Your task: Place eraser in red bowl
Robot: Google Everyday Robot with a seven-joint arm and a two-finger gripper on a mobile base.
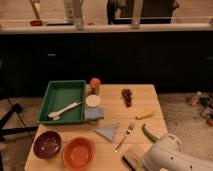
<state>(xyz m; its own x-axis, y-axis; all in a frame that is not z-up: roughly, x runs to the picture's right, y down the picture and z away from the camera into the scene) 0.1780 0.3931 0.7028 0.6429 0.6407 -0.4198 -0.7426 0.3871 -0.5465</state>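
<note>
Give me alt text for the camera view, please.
The robot's white arm reaches in from the bottom right, its gripper shut at the eraser on the front edge of the wooden table; whether it grips it is unclear. The red bowl sits empty at front left beside a maroon bowl, with a green tray behind.

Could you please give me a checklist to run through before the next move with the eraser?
1. Gripper at the table front edge, by the eraser, shut: ok.
2. Eraser actually gripped: cannot tell; the arm hides the contact.
3. Red bowl upright and empty: ok.
4. Low path left to the bowl free: cannot tell; the fork handle ends close by.
5. Target told from the maroon bowl to its left: ok.
</note>
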